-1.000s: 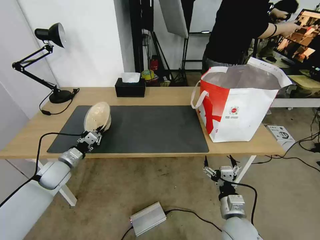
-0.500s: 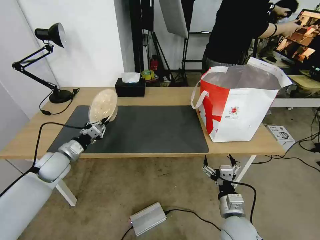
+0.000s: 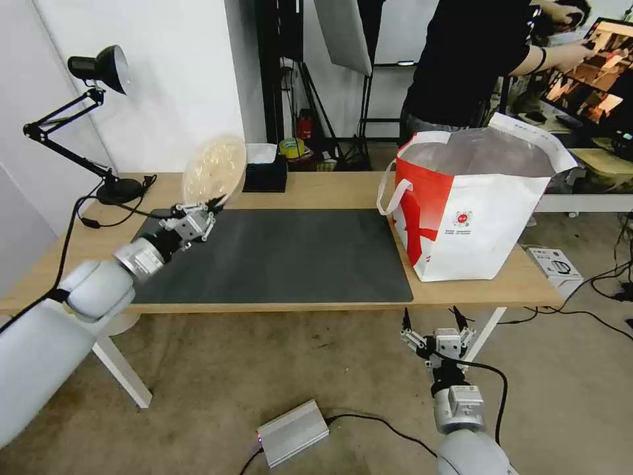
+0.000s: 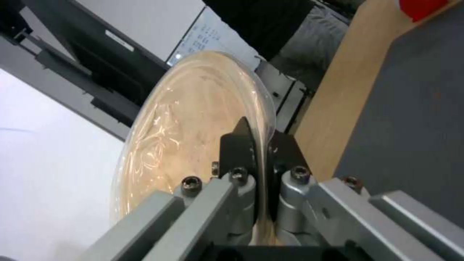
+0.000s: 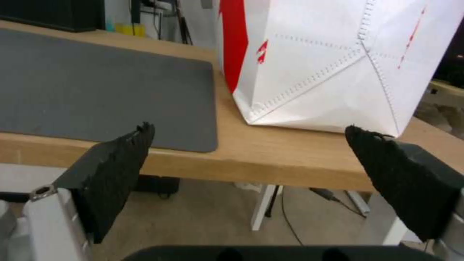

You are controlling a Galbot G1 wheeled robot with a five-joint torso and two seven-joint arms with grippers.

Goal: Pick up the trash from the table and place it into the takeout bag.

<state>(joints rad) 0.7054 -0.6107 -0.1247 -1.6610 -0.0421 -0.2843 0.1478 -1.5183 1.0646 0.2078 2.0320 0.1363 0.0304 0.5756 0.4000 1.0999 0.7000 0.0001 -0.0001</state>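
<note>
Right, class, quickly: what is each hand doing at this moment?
Left hand: closed on the rim of the beige bowl, held above the table.
Right hand: open, empty, below the table edge.

Even bright indoor light, soft shadows, wide-angle edge distortion, wrist views blurry

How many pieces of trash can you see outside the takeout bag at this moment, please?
1: the beige bowl, held tilted above the table's left end by the left end effector. Others may lie hidden inside the bag.
</note>
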